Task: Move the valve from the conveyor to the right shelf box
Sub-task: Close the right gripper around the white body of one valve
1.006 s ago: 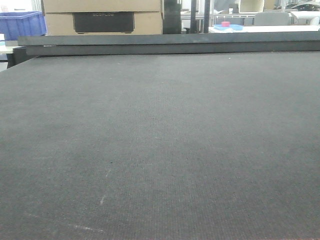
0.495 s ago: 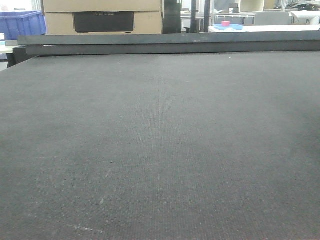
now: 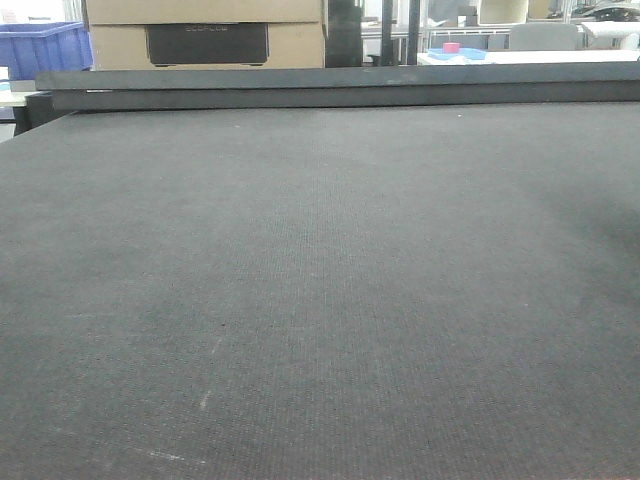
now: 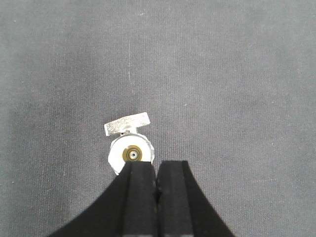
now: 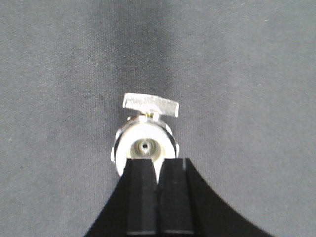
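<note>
1. Dark grey woven fabric fills the front view. It is the conveyor, flat and very wide, finely textured, with faint whitish scuffs and a dark rail along its far edge. A cardboard box and a blue crate stand behind it.
2. In the left wrist view the valve lies on the belt just beyond the left gripper. The gripper's black fingers are pressed together with only a seam between them.
3. The right wrist view also shows a valve, larger and blurrier, just past the right gripper, which is likewise closed finger to finger. The valve's lower edge is hidden behind the tips, so I cannot tell whether they touch it (nor whether both cameras see the same piece).
4. The valve is bright silvery metal: a round body with a port facing the camera, brass-coloured in the left view, and a flat bar handle on top. It looks hard and smooth, and likely to slip or roll.
5. As I judge it, nothing has been delivered. No grasp is evident, and the right shelf box appears in no view. What remains is to open, grip, lift, carry and release.
</note>
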Controlling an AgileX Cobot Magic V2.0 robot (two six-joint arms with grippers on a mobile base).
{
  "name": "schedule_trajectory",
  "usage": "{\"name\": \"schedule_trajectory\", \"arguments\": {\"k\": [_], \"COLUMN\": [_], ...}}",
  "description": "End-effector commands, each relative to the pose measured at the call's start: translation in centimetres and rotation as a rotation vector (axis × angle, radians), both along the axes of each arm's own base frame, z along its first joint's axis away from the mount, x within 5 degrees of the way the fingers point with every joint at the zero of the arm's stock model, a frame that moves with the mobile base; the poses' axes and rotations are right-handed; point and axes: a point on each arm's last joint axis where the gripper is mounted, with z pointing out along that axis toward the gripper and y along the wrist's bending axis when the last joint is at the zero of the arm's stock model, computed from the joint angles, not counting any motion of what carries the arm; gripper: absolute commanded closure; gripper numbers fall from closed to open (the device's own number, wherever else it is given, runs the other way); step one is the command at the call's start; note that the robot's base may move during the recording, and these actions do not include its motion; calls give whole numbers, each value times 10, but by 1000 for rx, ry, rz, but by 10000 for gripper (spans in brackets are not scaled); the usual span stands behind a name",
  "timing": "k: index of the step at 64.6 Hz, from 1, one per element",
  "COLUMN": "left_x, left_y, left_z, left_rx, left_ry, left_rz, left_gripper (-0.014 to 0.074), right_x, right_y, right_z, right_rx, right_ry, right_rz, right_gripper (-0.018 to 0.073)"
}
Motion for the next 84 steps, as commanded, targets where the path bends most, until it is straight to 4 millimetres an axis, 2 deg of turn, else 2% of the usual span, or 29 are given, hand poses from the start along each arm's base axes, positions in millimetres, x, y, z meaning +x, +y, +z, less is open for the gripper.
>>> {"name": "schedule_trajectory", "arguments": {"k": [1,3,8,16,19,23,32,45,59,71,84], "left_x": [1,1,1,1,1,1,1,1,1,0,0], "left_y": [0,0,0,0,0,0,0,0,0,-1,-1], "left_z": [4,4,4,4,4,4,4,4,4,3,3], "left_rx": [-9,-9,-8,-8,-8,-8,-8,-8,-8,-14,-20], "left_ry": [-19,-19,-17,-15,-15,-15,-15,-15,-17,-5,-4], "left_rz": [1,1,1,1,1,1,1,1,1,1,1], "left_gripper": [707,707,707,707,707,707,707,707,707,707,707], "right_x": [7,9,13,15,15,15,12,7,12,22,30], "right_y": [0,0,1,1,1,1,1,1,1,2,3], "right_z": [-6,-8,-14,-17,-17,-18,-29,-58,-69,-88,-78], "right_rx": [-11,-11,-13,-13,-13,-16,-14,-13,-14,-18,-11], "right_ry": [29,38,60,69,69,71,114,128,139,202,159], "right_rz": [28,28,28,28,28,28,28,29,29,29,28], "right_gripper": [703,673,528,220,139,90,81,81,83,83,83]}}
